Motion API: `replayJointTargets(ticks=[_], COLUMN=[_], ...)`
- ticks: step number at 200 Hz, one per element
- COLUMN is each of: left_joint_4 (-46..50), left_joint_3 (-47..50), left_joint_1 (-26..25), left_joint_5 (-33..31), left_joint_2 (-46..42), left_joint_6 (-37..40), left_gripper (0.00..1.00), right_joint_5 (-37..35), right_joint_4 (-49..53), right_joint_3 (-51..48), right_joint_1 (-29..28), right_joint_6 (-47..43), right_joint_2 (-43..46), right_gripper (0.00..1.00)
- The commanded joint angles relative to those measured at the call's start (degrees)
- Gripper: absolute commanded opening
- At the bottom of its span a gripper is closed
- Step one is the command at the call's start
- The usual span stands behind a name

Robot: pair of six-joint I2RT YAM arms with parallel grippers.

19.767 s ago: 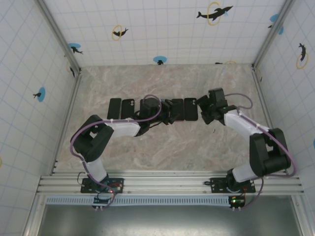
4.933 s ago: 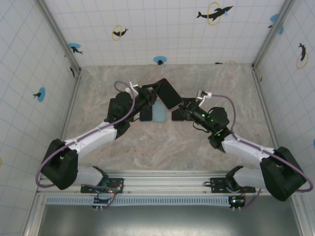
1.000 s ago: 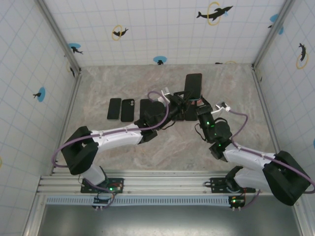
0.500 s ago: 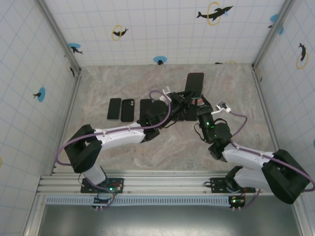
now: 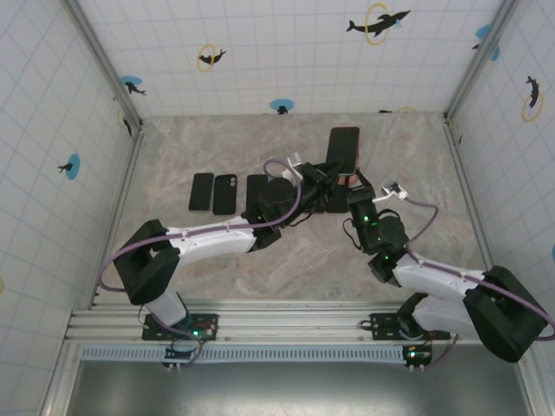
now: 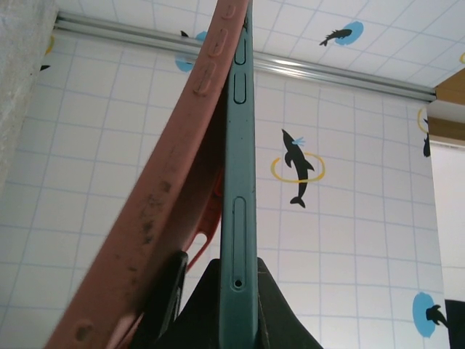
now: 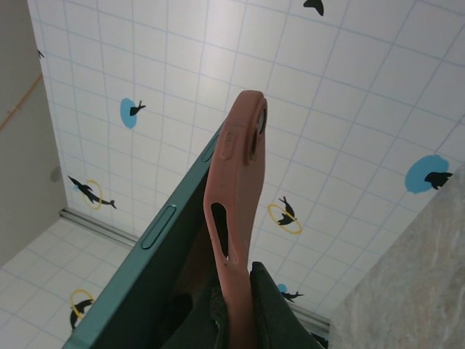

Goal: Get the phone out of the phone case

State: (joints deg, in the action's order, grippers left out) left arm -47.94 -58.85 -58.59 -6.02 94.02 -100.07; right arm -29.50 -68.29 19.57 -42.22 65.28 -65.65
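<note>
Tiled walls [image 6: 349, 240] frame wrist views: left hand [image 6: 218, 294] clamped on teal phone [image 6: 240, 182], right hand [image 7: 232, 309] clamped on pink case [image 7: 236, 174].

Left arm [image 5: 208, 236] and right arm [image 5: 434, 277] converge, left fingers [image 6: 211, 320] and right fingers [image 7: 280, 320] pinched.

Finding: no lettering, brand name, number or printed label can be read on any surface in the overhead or wrist views.

The phone [image 6: 240, 182] and the phone case [image 6: 163, 211] are seen edge-on, and no mark can be read on either.

The only signs present are pictorial wall decals on the white tiled walls [image 5: 260, 52]:
- A black dolphin silhouette through a yellow ring [image 5: 378, 22]; the same type appears in the left wrist view [image 6: 296, 167].
- A black dolphin silhouette on a blue disc [image 5: 281, 106]; the same type appears in the right wrist view [image 7: 129, 111].

None of the decals bears a caption.
</note>
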Motion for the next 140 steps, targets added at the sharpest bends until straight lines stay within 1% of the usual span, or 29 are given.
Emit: replayJointTargets(ticks=[1,18,31,53,74,87,97,109,118,140], left_joint_4=[-2.66,-2.67,-2.48,-1.97,-0.24,0.57,0.37,-0.46,-1.20,-2.54], left_joint_3=[1.70,2.42,4.46,4.32,3.92,4.26,4.67,5.46,5.67,3.48], left_joint_1=[-2.17,-2.50,-2.67,-2.94,-2.85,-2.22,-1.59,-0.97,-0.61,-0.35], left_joint_5=[2.33,3.74,4.02,4.34,4.29,4.64,5.04,4.84,4.40,3.39], left_joint_2=[-4.04,-4.82,-5.92,-7.25,-7.96,-7.84,-7.11,-5.83,-4.57,0.30], left_joint_6=[1.10,0.68,0.32,1.39,3.01,3.36,3.48,3.77,4.48,6.70], left_gripper=[0.00,0.00,0.00,0.00,0.00,0.00,0.00,0.00,0.00,0.00], right_joint_5=[-7.05,-7.55,-7.68,-8.67,-5.79,-4.06,-1.26,3.98,7.88,21.13], right_joint_4=[2.01,2.25,3.68,5.99,4.32,5.81,12.37,22.12,26.90,38.84], right_joint_3=[-0.68,-0.85,-1.17,-1.14,-1.95,-1.51,0.20,3.02,4.06,7.00], right_joint_1=[3.81,4.97,6.35,7.44,9.72,11.01,13.14,16.74,19.66,29.04], right_joint_6=[-4.06,-6.90,-6.25,-7.36,-7.00,-7.92,-7.80,-7.63,-8.41,-8.96], right_joint_2=[1.53,1.50,1.91,2.45,1.91,2.62,4.14,6.33,8.07,11.31], right_gripper=[0.00,0.00,0.00,0.00,0.00,0.00,0.00,0.00,0.00,0.00])
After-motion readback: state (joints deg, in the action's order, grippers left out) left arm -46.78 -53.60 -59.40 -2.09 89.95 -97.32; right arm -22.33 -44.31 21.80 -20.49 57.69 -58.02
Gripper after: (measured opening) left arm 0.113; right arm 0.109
